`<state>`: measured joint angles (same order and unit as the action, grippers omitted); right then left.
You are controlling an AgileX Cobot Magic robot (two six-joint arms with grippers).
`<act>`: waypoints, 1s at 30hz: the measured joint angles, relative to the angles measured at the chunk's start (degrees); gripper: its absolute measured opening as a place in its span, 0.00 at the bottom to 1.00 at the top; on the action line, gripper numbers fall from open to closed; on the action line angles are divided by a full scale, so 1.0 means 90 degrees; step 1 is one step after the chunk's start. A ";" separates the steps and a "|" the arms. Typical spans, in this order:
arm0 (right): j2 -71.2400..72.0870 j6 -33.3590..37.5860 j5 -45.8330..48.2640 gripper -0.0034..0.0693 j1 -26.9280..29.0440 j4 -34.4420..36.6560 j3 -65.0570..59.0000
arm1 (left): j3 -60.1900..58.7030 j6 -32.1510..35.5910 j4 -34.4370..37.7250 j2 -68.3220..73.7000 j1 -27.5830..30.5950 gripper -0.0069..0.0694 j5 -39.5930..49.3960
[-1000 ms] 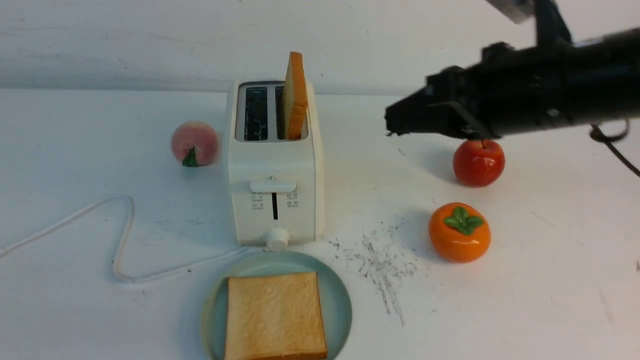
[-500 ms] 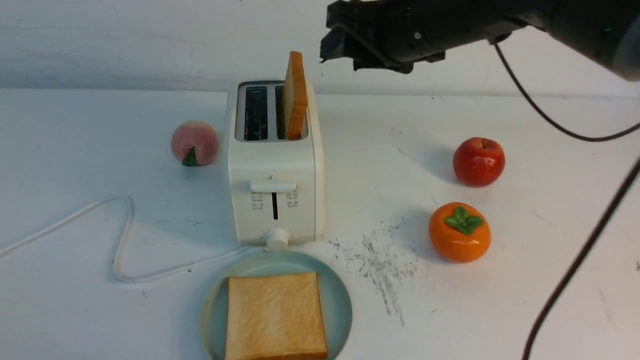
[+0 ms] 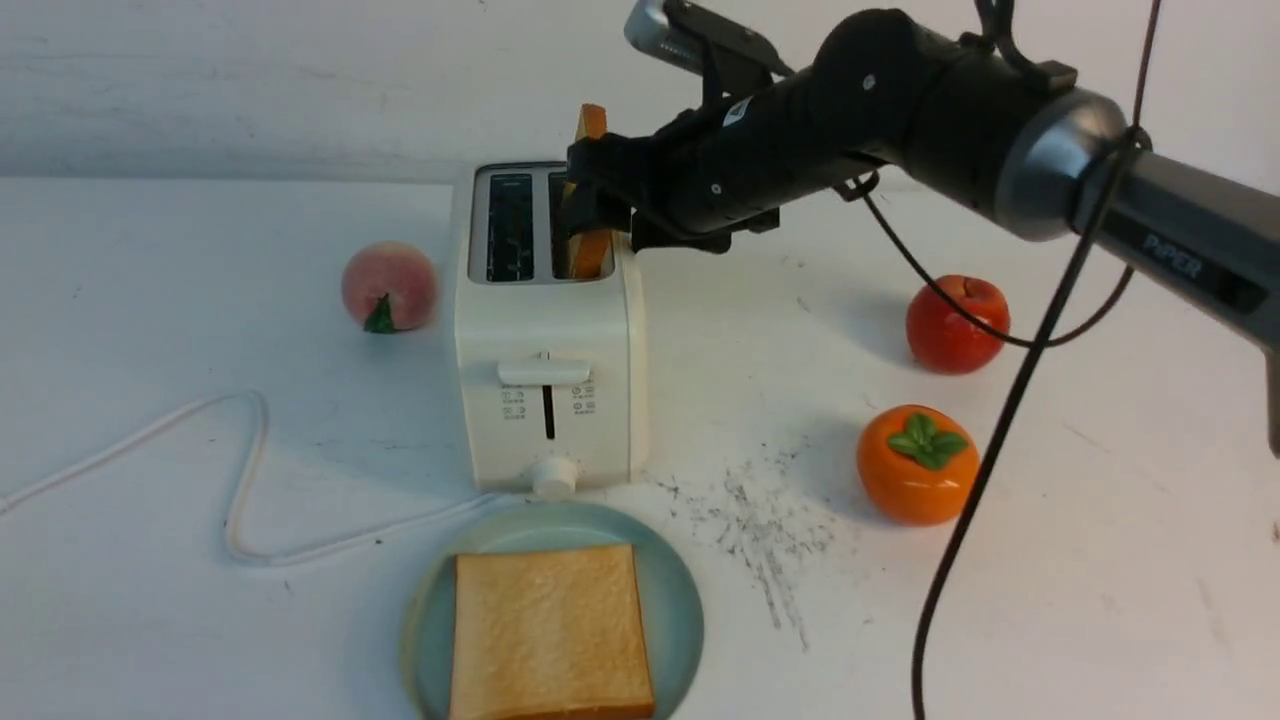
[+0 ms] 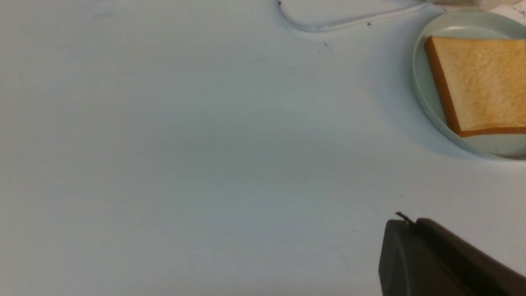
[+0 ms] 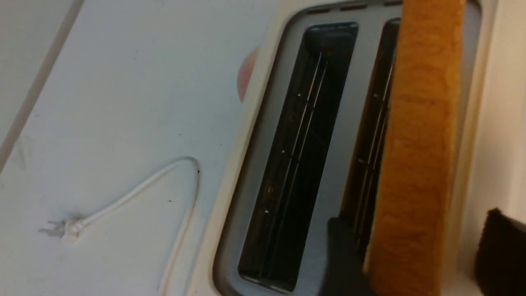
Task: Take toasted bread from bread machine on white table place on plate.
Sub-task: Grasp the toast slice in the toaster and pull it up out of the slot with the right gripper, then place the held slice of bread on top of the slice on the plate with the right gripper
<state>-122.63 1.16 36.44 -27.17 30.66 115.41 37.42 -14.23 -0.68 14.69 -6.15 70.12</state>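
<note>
The table (image 3: 150,300) lies open on the left save for the peach (image 3: 389,286) and cord (image 3: 245,470), the bread machine (image 3: 545,380) stands mid-table just behind the plate (image 3: 680,600), and the apple (image 3: 957,325) and persimmon (image 3: 918,465) crowd the right.

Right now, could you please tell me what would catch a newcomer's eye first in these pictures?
The black right gripper reaches over the bread machine at the centre of the front view, its open jaws either side of the toasted slice standing in the right-hand slot. Next comes the second slice lying flat on the plate just in front of the machine, then the orange persimmon and red apple to the right.
</note>
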 joint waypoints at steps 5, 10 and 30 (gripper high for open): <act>0.0321 0.0079 0.0173 0.15 -0.0005 -0.0100 0.0014 | -0.0234 0.0000 -0.0050 0.0000 0.0000 0.07 0.0003; 0.1146 0.0343 0.0442 0.18 -0.0005 -0.0352 0.0014 | -0.0274 0.0000 -0.0062 0.0000 0.0000 0.07 -0.0030; 0.3132 0.1091 0.3919 0.18 -0.0416 -0.0068 -0.1511 | -0.0281 0.0000 -0.0056 0.0000 0.0000 0.07 -0.0672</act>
<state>-94.44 10.97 71.71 -30.91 30.05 101.81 34.89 -14.23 -1.19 14.69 -6.15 64.07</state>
